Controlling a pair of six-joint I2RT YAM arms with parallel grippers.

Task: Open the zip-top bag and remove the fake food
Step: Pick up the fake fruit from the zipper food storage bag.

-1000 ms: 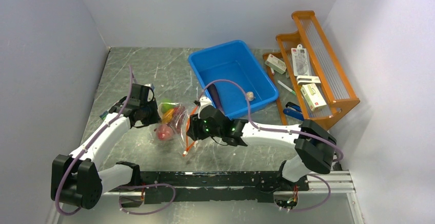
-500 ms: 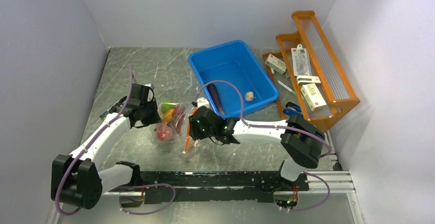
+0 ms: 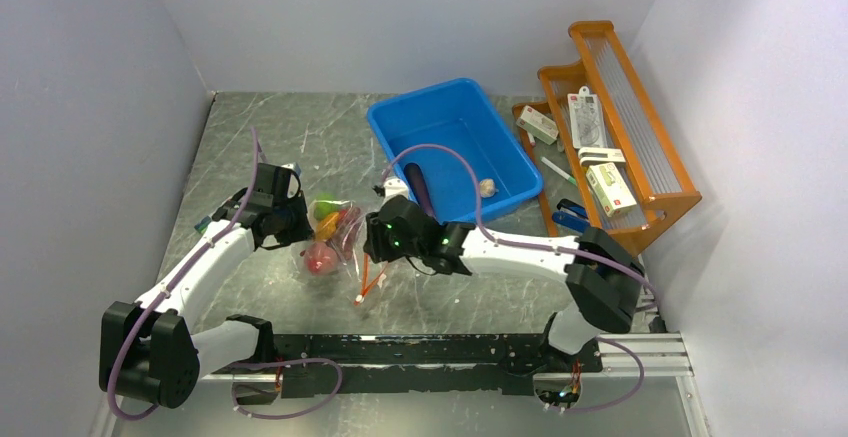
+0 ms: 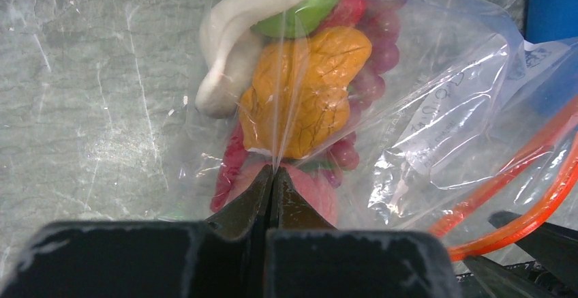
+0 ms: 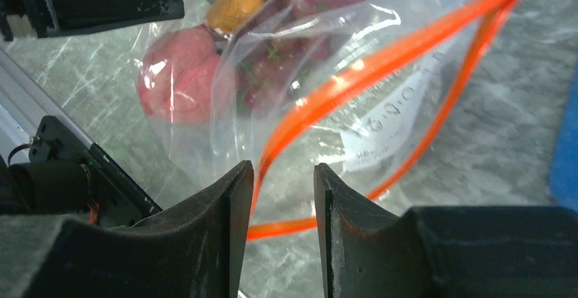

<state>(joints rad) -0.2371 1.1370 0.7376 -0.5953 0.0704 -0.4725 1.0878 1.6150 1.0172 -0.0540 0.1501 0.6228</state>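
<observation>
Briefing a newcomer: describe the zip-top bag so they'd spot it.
Find the blue bin at the table's back. Left of its near corner lies the zip-top bag. Only it is see-through, with an orange zip strip.

Blue bin (image 3: 455, 142) on the grey marbled table (image 3: 280, 137), orange rack (image 3: 590, 29) (small boxes (image 3: 611, 189) on it) just beside.

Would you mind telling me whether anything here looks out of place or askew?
Only the zip-top bag: it is crumpled, its orange zip strip parted into a loose loop, with the fake food bunched inside. Nothing looks spilled.
</observation>
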